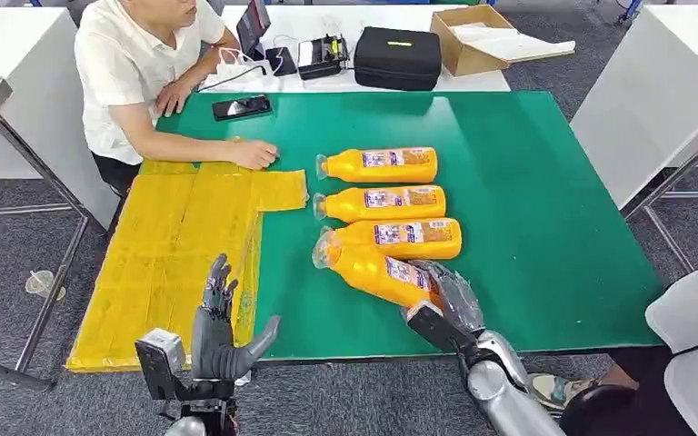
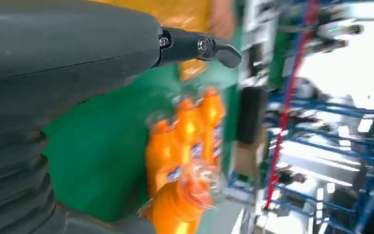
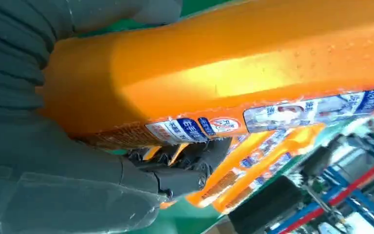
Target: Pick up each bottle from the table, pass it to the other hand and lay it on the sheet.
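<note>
Clearly orange bottle [image 1: 377, 272] (labelled, lying).

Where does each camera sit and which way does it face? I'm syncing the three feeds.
Head view: high on the body, looking down at the green table; open left hand and right hand show.
Left wrist view: behind the left hand, facing the orange plastic bottles.
Right wrist view: behind the right hand, which grips the nearest orange bottle.
All share the bottles.
</note>
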